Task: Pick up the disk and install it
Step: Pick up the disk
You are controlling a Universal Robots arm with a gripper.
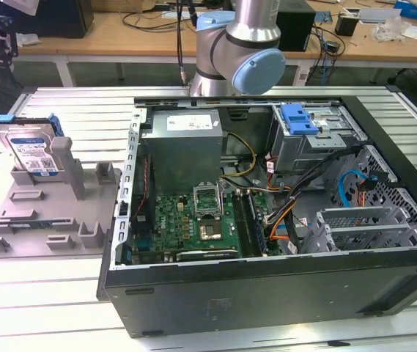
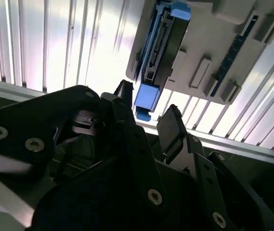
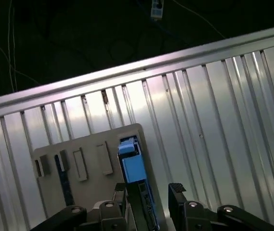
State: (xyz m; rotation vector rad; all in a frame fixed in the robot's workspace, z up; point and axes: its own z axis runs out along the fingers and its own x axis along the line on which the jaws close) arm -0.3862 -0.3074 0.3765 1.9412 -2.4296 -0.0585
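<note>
The disk (image 1: 32,150), a silver drive with a white-and-blue label in a blue carrier, stands on edge in a grey holder (image 1: 47,213) on the exterior view's left. In both wrist views I look down on its blue-framed top edge (image 2: 157,53) (image 3: 136,169). My gripper (image 2: 146,108) (image 3: 149,191) hangs above the disk, open, with its two black fingers (image 2: 171,121) set apart. The disk's blue end lines up with the gap between them but lies farther away, and nothing is held. The arm's grey and blue joint (image 1: 241,51) rises behind the computer case.
An open black computer case (image 1: 267,293) lies on the ribbed metal table (image 1: 47,308), to the right of the holder. Inside are a grey power-supply box (image 1: 186,150), a green motherboard (image 1: 193,220), cables, and a drive cage with a blue latch (image 1: 300,117).
</note>
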